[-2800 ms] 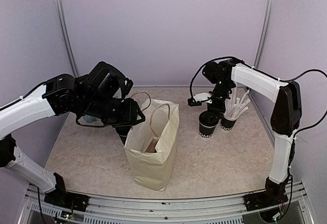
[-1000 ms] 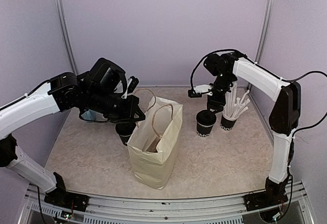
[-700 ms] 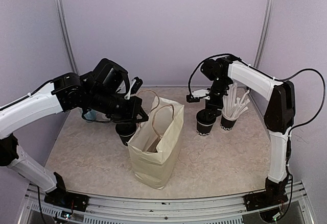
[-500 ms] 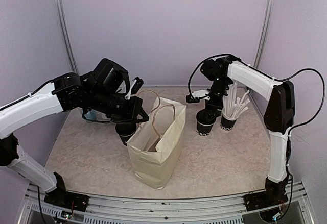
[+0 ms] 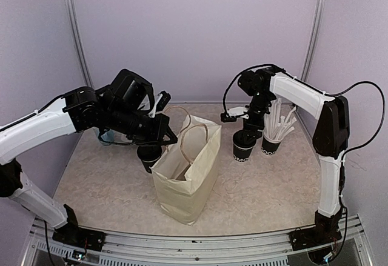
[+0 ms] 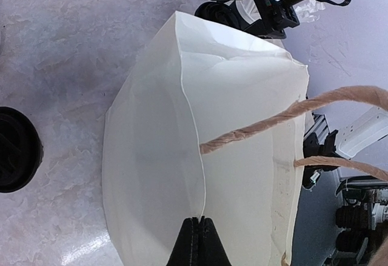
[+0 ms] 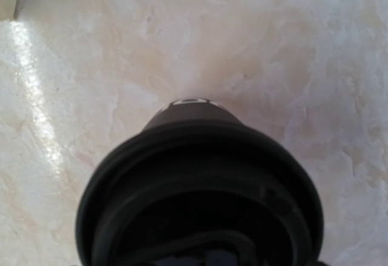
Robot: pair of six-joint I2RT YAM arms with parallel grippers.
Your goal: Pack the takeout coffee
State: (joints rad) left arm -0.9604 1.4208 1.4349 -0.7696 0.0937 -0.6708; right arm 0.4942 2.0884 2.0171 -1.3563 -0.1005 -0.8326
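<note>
Two black lidded coffee cups are standing on the marbled tabletop (image 5: 273, 184), both outside the cream paper bag (image 5: 185, 184); the first coffee cup (image 5: 148, 156) is sitting just beside the bag at its ten o'clock, and in the left wrist view its lid is showing at the nine o'clock edge; the second coffee cup (image 5: 244, 146) is standing apart from the bag at its two o'clock. The left gripper (image 6: 195, 242) is pinching the bag's upper rim, its fingers clenched tight on the paper; the bag is standing open with its brown twisted handles (image 6: 291, 111) arching over the mouth. The right gripper (image 5: 247, 125) is hanging directly over the second coffee cup, close to its lid (image 7: 200, 193), which is filling the six o'clock half of the right wrist view; its fingers are not showing there, so I cannot tell whether they are released or grasping. Another black cup holding white straws (image 5: 271, 143) is standing just beside the second coffee cup, at its three o'clock.
</note>
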